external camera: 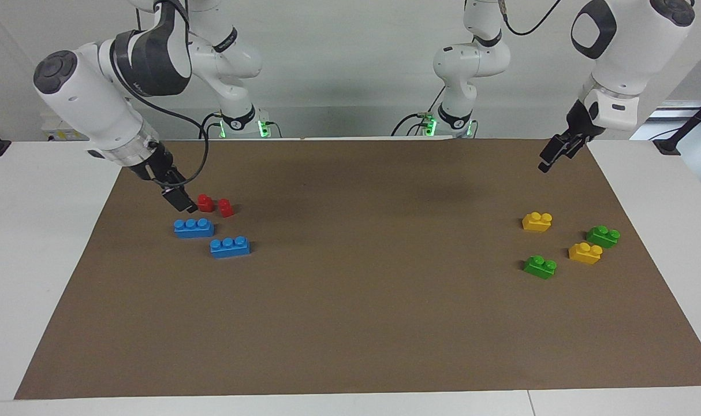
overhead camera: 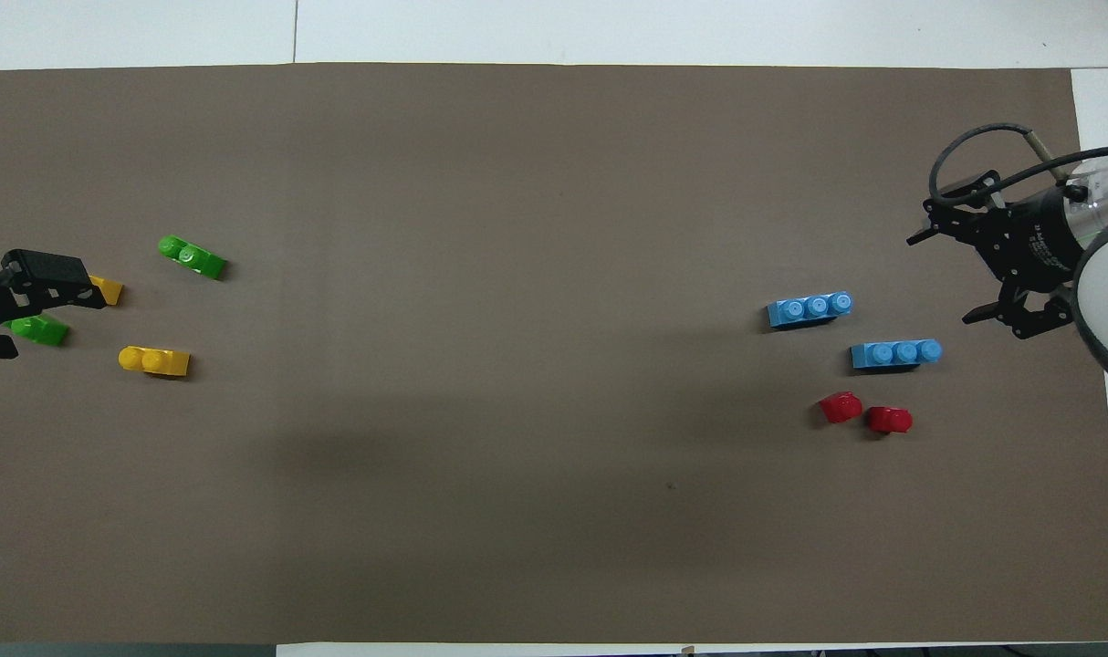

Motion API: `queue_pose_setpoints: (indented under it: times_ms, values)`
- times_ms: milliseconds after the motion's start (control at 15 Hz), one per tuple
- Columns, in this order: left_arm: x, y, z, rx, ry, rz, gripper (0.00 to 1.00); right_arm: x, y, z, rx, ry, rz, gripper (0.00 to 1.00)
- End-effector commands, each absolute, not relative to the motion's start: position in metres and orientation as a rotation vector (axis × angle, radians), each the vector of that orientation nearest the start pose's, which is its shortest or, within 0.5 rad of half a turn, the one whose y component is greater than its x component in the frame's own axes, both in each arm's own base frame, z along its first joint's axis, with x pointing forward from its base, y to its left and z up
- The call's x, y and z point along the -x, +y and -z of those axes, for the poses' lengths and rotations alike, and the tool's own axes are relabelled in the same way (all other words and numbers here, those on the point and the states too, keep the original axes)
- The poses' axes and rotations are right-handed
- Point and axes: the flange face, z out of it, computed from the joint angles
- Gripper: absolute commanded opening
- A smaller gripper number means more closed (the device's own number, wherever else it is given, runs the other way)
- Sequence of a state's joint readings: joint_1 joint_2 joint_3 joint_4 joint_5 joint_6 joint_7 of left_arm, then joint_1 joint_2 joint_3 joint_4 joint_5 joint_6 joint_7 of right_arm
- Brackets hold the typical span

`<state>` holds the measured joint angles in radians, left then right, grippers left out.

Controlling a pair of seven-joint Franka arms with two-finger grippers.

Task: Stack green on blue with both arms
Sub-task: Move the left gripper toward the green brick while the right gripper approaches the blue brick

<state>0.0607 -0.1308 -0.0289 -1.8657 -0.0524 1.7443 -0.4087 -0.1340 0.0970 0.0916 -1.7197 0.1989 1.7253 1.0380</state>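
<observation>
Two blue bricks [external camera: 194, 227] [external camera: 230, 247] lie on the brown mat at the right arm's end, seen again as blue bricks [overhead camera: 896, 353] [overhead camera: 810, 309] from above. Two green bricks [external camera: 540, 267] [external camera: 603, 236] lie at the left arm's end; from above, one green brick [overhead camera: 192, 257] shows whole and the other green brick [overhead camera: 38, 328] is partly covered. My right gripper [external camera: 177, 199] [overhead camera: 942, 278] hangs open and empty, high above the mat. My left gripper [external camera: 550, 156] [overhead camera: 25, 306] hangs open and empty, well above the mat.
Two red bricks [external camera: 205, 203] [external camera: 226, 207] sit just nearer to the robots than the blue ones. Two yellow bricks [external camera: 537, 221] [external camera: 585, 253] lie among the green ones. The brown mat [external camera: 356, 300] covers most of the white table.
</observation>
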Motion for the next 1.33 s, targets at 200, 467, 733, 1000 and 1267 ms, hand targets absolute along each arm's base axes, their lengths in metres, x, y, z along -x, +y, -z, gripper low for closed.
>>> queue_pose_setpoints:
  times_ms: [200,467,733,1000,1267]
  values:
    - [-0.517,0.006,-0.549,3.09,-0.729,-0.143,1.0,-0.589,-0.024,-0.466,2.324,1.773,-0.308,0.97]
    - [-0.52,0.01,-0.533,3.07,-0.755,-0.225,1.0,-0.594,-0.024,-0.449,2.245,1.842,-0.348,0.97]
    - [-0.529,0.013,-0.508,3.022,-0.851,-0.305,1.0,-0.603,-0.024,-0.431,2.183,1.884,-0.363,0.96]
    - [-0.545,0.031,-0.493,3.001,-0.98,-0.258,1.0,-0.603,-0.018,-0.411,2.112,1.928,-0.38,0.95]
    - [-0.56,0.036,-0.476,2.951,-1.135,-0.215,1.0,-0.602,-0.022,-0.399,2.113,1.934,-0.385,0.95]
